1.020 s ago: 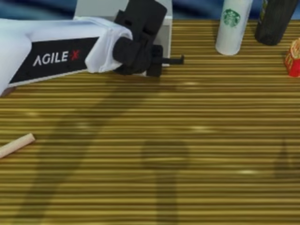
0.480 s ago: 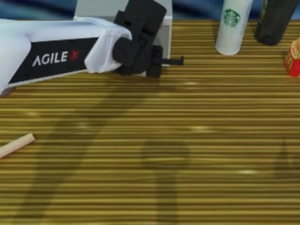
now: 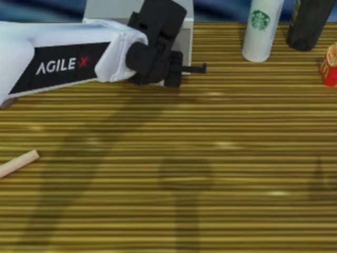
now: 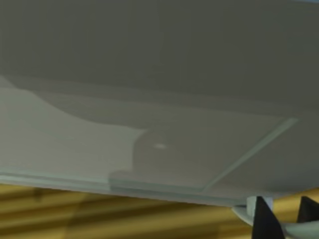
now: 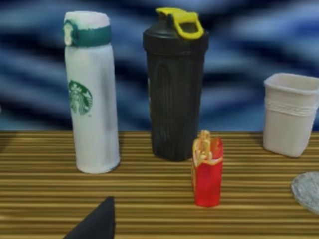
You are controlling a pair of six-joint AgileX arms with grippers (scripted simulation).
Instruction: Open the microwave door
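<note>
The left tool (image 3: 184, 68) sits at the far edge of the tabletop (image 3: 210, 174), pressed close against the front of the microwave (image 3: 110, 9); whether its fingers are spread or closed cannot be told, nor whether they hold anything, though one thin dark finger pokes out toward the top view's right. The microwave stands at the back of the tabletop, left of centre, mostly hidden beneath the white AgileX arm. In the left wrist view the microwave door (image 4: 149, 89) fills nearly the whole picture as a flat grey panel, its lower edge just above the striped wood. To the right along the back edge stand a white green-logo cup (image 3: 260, 29), a black shaker bottle (image 3: 310, 23) and a small red fries carton (image 3: 329, 66). A pale wooden stick (image 3: 18, 163) lies near the left edge. The right tool (image 5: 94, 224) shows only as a dark tip in its own wrist view, well apart from the microwave, facing those containers and a white tub (image 5: 290, 114).
</note>
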